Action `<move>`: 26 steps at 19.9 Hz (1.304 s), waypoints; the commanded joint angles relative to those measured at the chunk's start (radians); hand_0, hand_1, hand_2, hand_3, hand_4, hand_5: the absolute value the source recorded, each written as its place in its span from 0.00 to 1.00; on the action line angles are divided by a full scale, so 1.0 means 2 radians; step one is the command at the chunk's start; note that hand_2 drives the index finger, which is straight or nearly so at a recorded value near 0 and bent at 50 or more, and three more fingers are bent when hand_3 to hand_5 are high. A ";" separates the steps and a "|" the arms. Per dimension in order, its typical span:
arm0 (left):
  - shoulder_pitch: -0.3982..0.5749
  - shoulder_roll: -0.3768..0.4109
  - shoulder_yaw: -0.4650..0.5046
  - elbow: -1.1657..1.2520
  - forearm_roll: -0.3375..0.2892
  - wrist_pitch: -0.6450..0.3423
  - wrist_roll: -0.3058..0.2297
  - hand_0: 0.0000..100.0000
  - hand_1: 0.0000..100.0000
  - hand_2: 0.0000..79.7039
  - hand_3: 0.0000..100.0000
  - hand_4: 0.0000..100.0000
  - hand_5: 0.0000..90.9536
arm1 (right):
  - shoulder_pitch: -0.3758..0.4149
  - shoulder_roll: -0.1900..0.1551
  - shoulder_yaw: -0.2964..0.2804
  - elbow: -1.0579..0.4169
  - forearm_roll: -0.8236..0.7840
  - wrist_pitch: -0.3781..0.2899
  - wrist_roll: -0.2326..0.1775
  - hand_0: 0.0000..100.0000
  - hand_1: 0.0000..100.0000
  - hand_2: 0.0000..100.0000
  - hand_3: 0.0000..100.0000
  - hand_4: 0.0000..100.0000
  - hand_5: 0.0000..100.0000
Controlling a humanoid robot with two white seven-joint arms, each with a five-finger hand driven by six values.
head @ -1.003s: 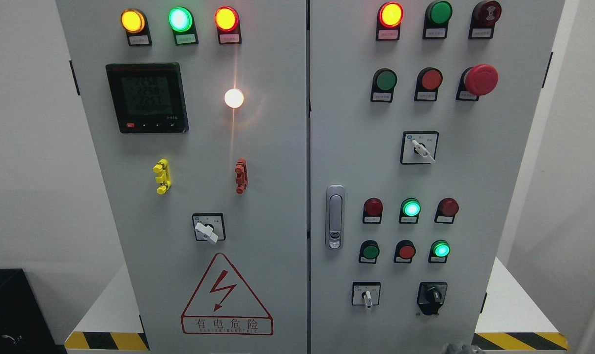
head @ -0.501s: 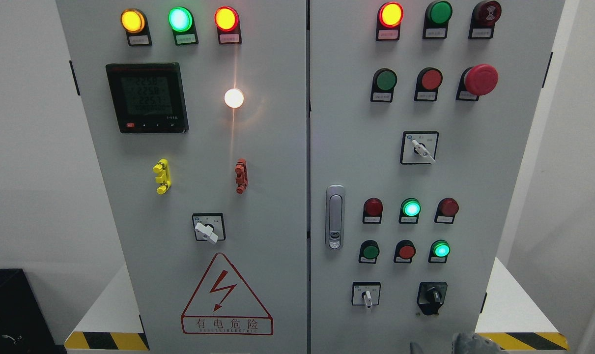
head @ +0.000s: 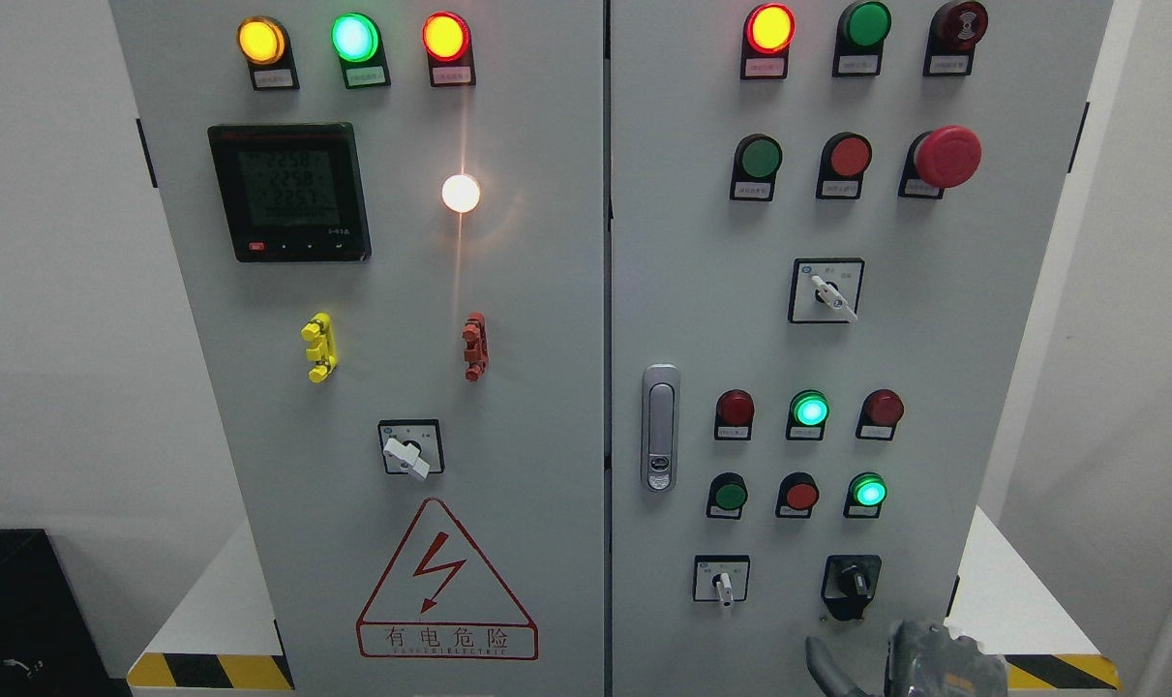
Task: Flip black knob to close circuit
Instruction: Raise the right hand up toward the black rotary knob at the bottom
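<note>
Fingers [head: 823, 663] of the right hand [head: 919, 663] hang loosely parted, empty, just below the black knob [head: 852, 582] low on the cabinet's right door [head: 934, 339]. Best bet: rise, pinch its ridge squarely, then twist.

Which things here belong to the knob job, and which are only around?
Job: black knob, lower right of panel; right hand just below it, apart.
Around: red mushroom button, meter display, door latch, warning sign.
</note>
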 commanded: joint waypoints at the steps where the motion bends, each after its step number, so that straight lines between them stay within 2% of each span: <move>1: 0.011 0.000 0.000 -0.012 0.000 0.000 0.000 0.12 0.56 0.00 0.00 0.00 0.00 | -0.013 0.002 -0.001 0.009 0.000 0.003 0.001 0.00 0.00 0.93 1.00 0.92 0.93; 21: 0.011 0.000 0.000 -0.012 0.000 0.000 0.000 0.12 0.56 0.00 0.00 0.00 0.00 | -0.032 0.002 -0.034 0.025 0.000 0.005 0.003 0.00 0.00 0.93 1.00 0.92 0.93; 26: 0.011 0.000 0.000 -0.012 0.000 0.000 0.000 0.12 0.56 0.00 0.00 0.00 0.00 | -0.039 0.002 -0.041 0.033 0.000 0.005 0.011 0.00 0.00 0.92 1.00 0.92 0.93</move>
